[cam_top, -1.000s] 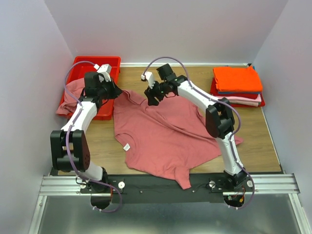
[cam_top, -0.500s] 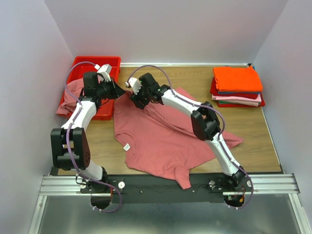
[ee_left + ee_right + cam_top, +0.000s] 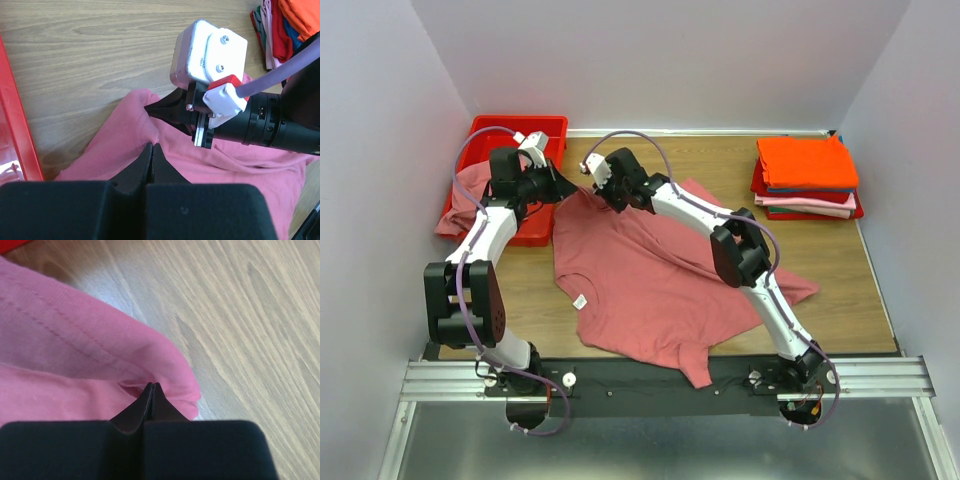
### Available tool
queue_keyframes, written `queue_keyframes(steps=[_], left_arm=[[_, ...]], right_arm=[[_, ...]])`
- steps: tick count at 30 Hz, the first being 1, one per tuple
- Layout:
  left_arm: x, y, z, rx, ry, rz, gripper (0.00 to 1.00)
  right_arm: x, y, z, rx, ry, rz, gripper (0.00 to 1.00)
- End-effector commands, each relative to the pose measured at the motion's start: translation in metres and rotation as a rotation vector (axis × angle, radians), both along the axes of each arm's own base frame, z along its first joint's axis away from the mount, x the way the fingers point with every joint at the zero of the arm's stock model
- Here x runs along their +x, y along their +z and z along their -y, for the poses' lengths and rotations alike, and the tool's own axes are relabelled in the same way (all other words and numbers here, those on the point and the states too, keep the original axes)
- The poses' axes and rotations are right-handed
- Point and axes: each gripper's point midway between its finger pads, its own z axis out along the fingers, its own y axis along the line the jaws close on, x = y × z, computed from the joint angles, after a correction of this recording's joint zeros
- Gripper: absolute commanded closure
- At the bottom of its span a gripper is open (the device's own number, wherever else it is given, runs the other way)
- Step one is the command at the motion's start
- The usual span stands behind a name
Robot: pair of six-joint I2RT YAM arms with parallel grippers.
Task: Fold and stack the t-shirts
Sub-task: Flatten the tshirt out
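At the near edge of the table, between the two arm bases, one sleeve of the large rose-pink shirt hangs a little over the dark rail. From there the shirt lies spread open on the wood, wrinkled, with another corner pointing to the right beside the right arm. Its small white tag shows at the neck on the left side. Farther back, the far left corner of the shirt is pulled up into a point, and both arms reach to this corner. Seen from the left wrist, the left gripper has its jaws pressed together on the pink cloth. Just beyond it the right gripper comes from the other side, and it has its jaws pressed together too, pinching the folded hem just above the bare wood. The two grippers are very near each other, on the same corner. Behind the left arm stands the red bin, in the far left corner of the table. A second shirt, also rose-pink, hangs over its near left edge. Well apart, in the far right corner, lies a stack of folded shirts with a bright orange one on top and pale pink and dark layers below.
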Motion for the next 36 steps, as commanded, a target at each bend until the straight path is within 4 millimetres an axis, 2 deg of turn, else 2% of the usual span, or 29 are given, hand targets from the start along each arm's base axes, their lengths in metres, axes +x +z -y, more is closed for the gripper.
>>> queue_keyframes(steps=[1,8,11,13,17,18,21,27,28,32,34,35,36], left_arm=[[0.006,0.008,-0.002,-0.002,-0.009,0.032,1.0],[0.007,0.001,-0.005,0.015,0.001,0.021,1.0],[0.007,0.001,-0.005,0.015,0.001,0.018,1.0],[0.008,-0.002,-0.004,0.014,-0.004,0.013,1.0],[0.008,-0.006,-0.002,0.005,-0.021,0.002,1.0],[0.008,-0.007,-0.001,0.002,-0.024,-0.002,1.0],[0.008,-0.008,0.0,-0.002,-0.031,-0.006,1.0],[0.009,-0.014,0.002,-0.014,-0.043,-0.024,1.0],[0.011,-0.013,0.001,-0.014,-0.039,-0.023,1.0],[0.017,-0.008,0.001,-0.03,-0.023,-0.022,1.0],[0.023,-0.003,0.0,-0.045,-0.003,-0.022,1.0],[0.025,0.0,0.0,-0.054,0.007,-0.023,1.0],[0.028,0.001,-0.001,-0.061,0.019,-0.028,1.0]], right_arm=[[0.014,0.019,0.001,0.011,-0.047,0.066,1.0],[0.045,0.07,0.012,0.054,-0.137,0.177,1.0],[0.056,0.077,0.018,0.057,-0.169,0.203,1.0],[0.066,0.089,0.017,0.073,-0.184,0.24,0.99],[0.078,0.096,0.013,0.09,-0.202,0.287,1.0],[0.081,0.089,0.013,0.084,-0.207,0.29,1.0],[0.093,0.093,0.013,0.104,-0.252,0.341,1.0],[0.107,0.078,0.004,0.156,-0.304,0.368,1.0],[0.109,0.069,0.004,0.157,-0.319,0.356,0.95],[0.116,0.065,0.015,0.152,-0.386,0.359,0.65],[0.12,0.069,0.024,0.168,-0.411,0.347,0.59],[0.122,0.073,0.028,0.175,-0.417,0.345,0.59],[0.126,0.083,0.04,0.185,-0.435,0.346,0.59]])
